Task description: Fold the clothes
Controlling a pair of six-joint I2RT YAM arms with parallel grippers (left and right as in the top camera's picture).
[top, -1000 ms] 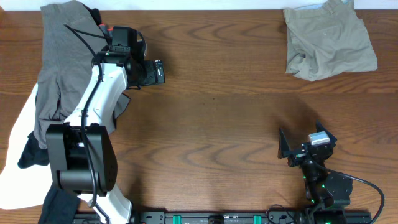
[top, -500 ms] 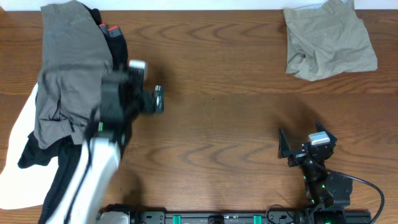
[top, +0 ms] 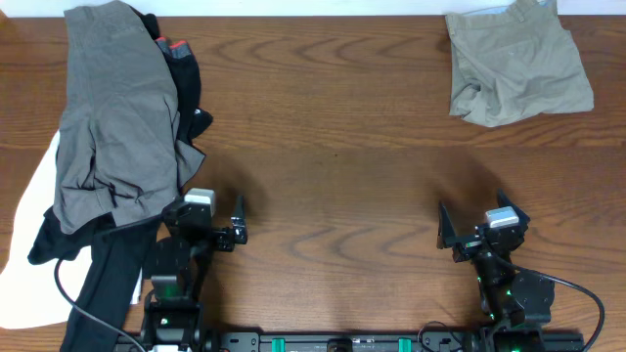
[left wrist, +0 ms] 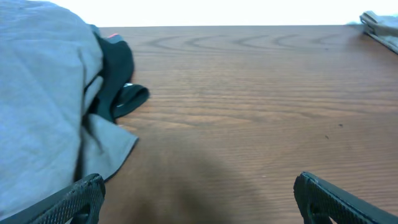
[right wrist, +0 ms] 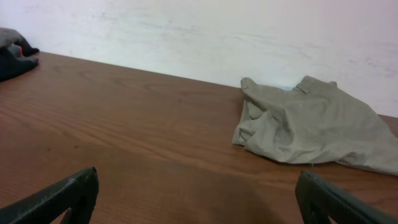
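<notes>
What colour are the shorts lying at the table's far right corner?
Light khaki-tan: the shorts show clearest in the right wrist view.

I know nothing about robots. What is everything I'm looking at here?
khaki shorts: one, tan, crumpled at the table's far right corner.
grey garment: one, grey, on top of the pile at the left.
black clothes: count unclear, black, under and beside the grey one.
white garment: one, white, at the pile's left edge.
red bit: one, at the pile's far end; too small to identify.
table: one, brown wood.
left pincer: one, black, open, beside the pile.
right pincer: one, black, open, near right.
</notes>
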